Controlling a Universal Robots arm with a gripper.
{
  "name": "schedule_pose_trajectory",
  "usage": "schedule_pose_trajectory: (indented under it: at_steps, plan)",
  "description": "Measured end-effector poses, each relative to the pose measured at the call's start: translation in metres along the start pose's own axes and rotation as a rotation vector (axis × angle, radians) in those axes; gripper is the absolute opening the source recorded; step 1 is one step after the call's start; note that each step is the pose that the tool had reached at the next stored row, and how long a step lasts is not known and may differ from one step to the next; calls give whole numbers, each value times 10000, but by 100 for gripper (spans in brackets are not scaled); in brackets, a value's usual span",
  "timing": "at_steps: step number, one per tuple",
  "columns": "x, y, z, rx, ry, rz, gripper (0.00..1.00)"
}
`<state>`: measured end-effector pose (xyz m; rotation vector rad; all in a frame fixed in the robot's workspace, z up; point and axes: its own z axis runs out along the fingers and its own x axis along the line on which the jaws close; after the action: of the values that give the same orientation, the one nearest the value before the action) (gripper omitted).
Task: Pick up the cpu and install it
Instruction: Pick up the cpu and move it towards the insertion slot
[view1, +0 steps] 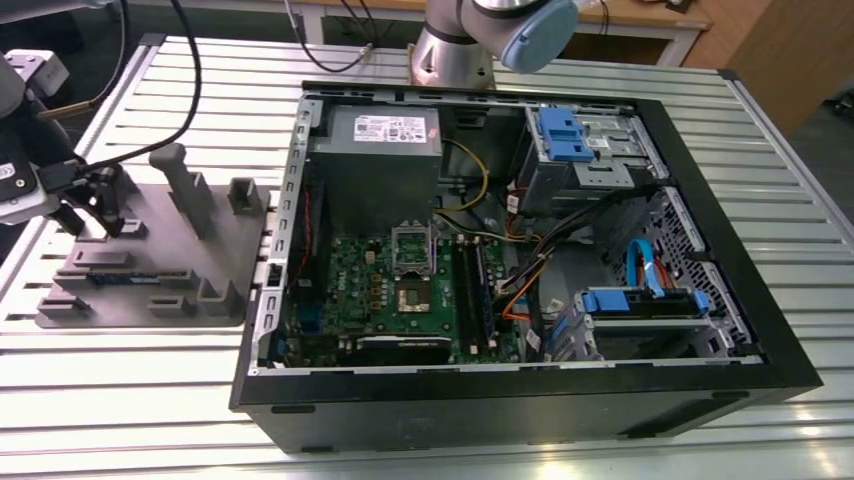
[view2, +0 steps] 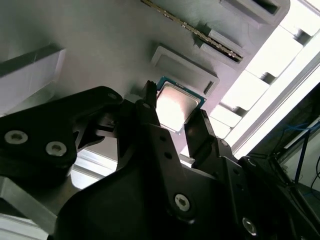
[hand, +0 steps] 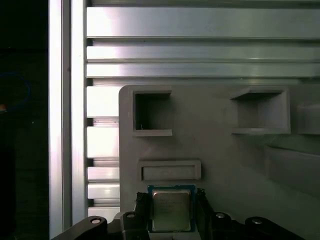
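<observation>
Gray plastic tray (view1: 220, 305) sits at nine o'clock from the open computer case (view1: 534, 405) in the exterior view. The cpu (hand: 171, 210) lies on this tray, and the gripper (view2: 172, 102) is clenched on its two opposite edges. Inside the case lie a green motherboard (view1: 400, 300) and a gray power supply (view1: 380, 135).
</observation>
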<state>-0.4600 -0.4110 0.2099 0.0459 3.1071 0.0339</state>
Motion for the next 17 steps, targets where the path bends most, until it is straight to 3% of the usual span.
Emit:
schedule_pose_trajectory:
  at_steps: [17]
  plan:
    - [-2,1,-51,0,0,0,47]
